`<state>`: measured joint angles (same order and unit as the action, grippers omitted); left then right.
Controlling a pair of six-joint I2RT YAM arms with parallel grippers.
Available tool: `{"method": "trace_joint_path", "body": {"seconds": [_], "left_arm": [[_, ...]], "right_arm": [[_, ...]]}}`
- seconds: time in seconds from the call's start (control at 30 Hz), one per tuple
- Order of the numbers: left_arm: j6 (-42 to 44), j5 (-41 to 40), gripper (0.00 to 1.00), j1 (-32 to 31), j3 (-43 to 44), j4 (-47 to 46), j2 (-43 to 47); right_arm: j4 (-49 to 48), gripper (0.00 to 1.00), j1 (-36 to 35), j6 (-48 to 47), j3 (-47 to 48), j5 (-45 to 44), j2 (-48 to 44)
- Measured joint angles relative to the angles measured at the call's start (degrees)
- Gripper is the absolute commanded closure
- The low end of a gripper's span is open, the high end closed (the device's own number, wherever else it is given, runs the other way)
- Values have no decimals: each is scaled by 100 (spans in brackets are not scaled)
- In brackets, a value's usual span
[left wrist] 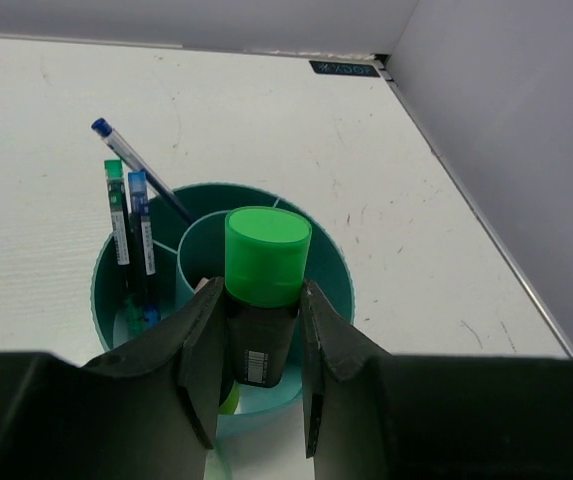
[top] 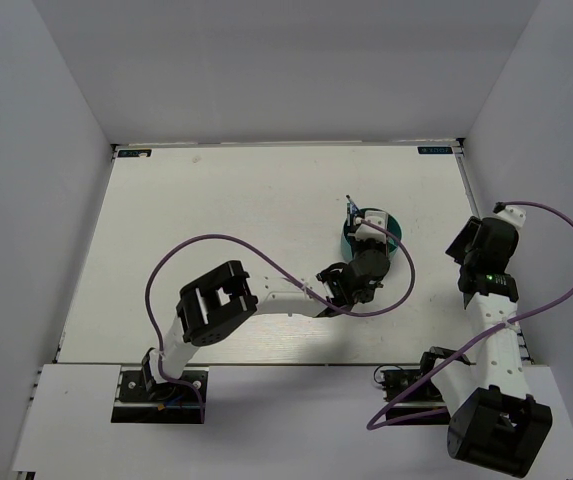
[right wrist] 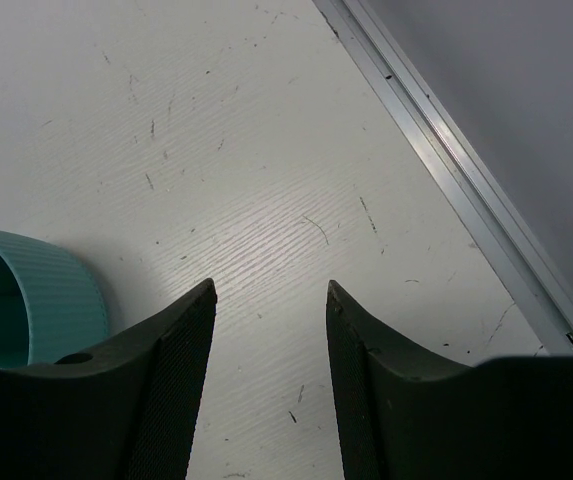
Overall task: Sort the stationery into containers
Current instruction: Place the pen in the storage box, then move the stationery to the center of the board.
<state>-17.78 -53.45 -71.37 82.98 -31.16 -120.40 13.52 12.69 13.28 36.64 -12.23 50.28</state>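
Note:
My left gripper (left wrist: 261, 292) is shut on a black highlighter with a green cap (left wrist: 267, 252), held upright with its cap up. Its lower end hangs over the near compartment of the round teal organiser (left wrist: 332, 262); whether it is below the rim I cannot tell. Slim blue pens (left wrist: 138, 232) stand in the left compartment, and one (left wrist: 131, 160) leans out over the rim. Something yellow-green (left wrist: 228, 398) lies low in the near compartment. From above, the left gripper (top: 368, 252) covers most of the organiser (top: 394, 228). My right gripper (right wrist: 271, 292) is open and empty above bare table, right of the organiser (right wrist: 38, 292).
A metal rail (right wrist: 446, 150) along the table's right edge, with the grey wall behind it, runs close to the right gripper (top: 466, 246). Purple cables (top: 216, 240) loop over the table beside both arms. White walls enclose the table on three sides.

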Motion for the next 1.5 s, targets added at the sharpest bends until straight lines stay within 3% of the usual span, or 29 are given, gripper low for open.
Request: {"method": "trace_joint_path", "body": {"seconds": [0.23,0.4,0.63,0.93,1.17,1.27,1.37,1.5], "left_arm": [[-225,-9,96,7,-13,210,-33],[-280,-15,59,7,-13,273,-33],[-361,-13,42,7,-13,402,-33],[-409,-13,40,4,-13,450,-33],[249,0,40,-109,-13,116,-13],[446,52,37,-144,-170,149,175],[354,98,29,-96,-743,575,789],[28,271,24,192,-1537,1508,1965]], "right_arm": [[2,48,50,9,0,46,0],[2,48,74,20,0,72,0],[2,48,87,26,0,101,0],[9,48,160,52,0,153,-17],[28,38,205,35,0,299,-118],[153,32,232,-138,24,776,-201],[514,31,269,-566,170,1956,-304],[1029,55,260,-1322,439,3670,-385]]}}
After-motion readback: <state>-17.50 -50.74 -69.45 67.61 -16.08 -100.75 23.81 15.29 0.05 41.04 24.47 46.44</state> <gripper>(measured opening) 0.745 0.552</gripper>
